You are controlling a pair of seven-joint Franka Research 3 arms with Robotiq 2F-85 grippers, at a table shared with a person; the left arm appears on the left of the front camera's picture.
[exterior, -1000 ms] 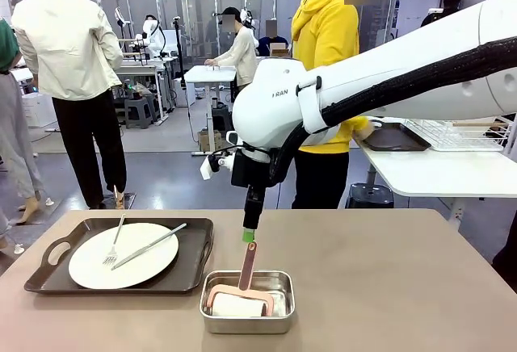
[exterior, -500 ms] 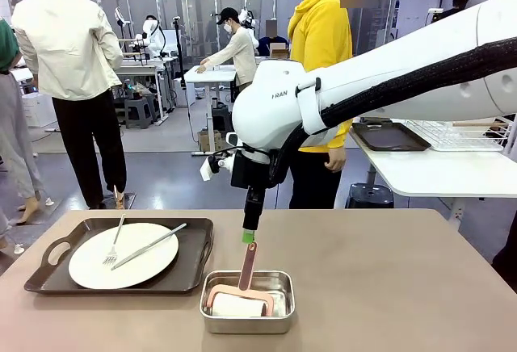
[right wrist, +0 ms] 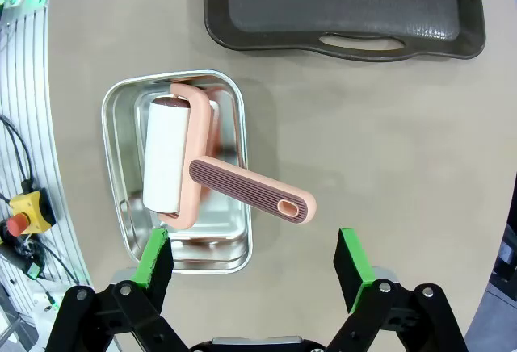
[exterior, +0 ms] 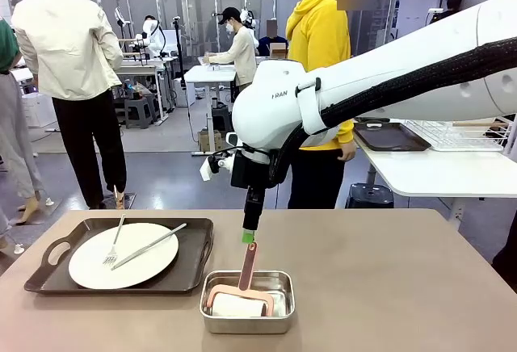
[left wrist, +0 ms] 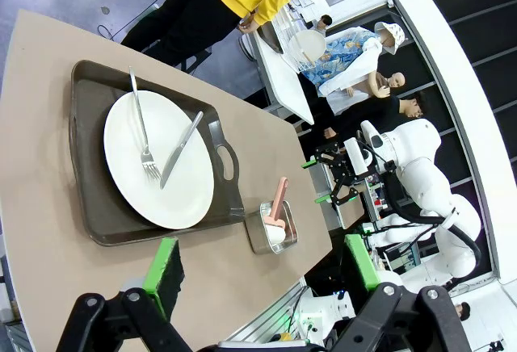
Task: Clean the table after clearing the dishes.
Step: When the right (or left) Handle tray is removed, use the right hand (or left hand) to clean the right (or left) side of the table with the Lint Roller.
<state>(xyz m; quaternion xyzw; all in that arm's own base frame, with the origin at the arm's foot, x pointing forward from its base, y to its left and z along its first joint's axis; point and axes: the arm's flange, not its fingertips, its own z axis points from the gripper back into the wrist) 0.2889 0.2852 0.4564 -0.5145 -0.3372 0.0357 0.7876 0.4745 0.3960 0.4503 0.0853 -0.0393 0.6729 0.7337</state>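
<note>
**At the shared table, both grippers open, one over the roller tin**

On the left end of the greyish-brown table [exterior: 388, 287] sits a dark tray [exterior: 194, 255]. It carries a white plate [exterior: 89, 270] with a fork [exterior: 115, 241] and a knife [exterior: 149, 245] laid across it. Just beside the tray, near the front edge, stands a steel tin [exterior: 246, 322] holding a pink-handled lint roller [exterior: 247, 267]. The roller's handle slants up out of the tin.

The right gripper [exterior: 249, 235] points straight down, its green tip just above the handle's end. From the front I cannot tell whether they touch. Grey letters [exterior: 279, 94] on that arm's white joint read "FRAN".

The right wrist camera looks straight down. Its fingers stand wide apart and grip nothing. The ribbed handle crosses the tin's rim, and the white roll lies inside.

From high over the table, the left gripper [left wrist: 262, 263] is likewise spread wide and empty. Its camera takes in tray, plate and tin together.

Beyond the far side, a person in a yellow top [exterior: 323, 37] stands by a white-topped table [exterior: 436, 170], where a second tray [exterior: 388, 136] lies.
</note>
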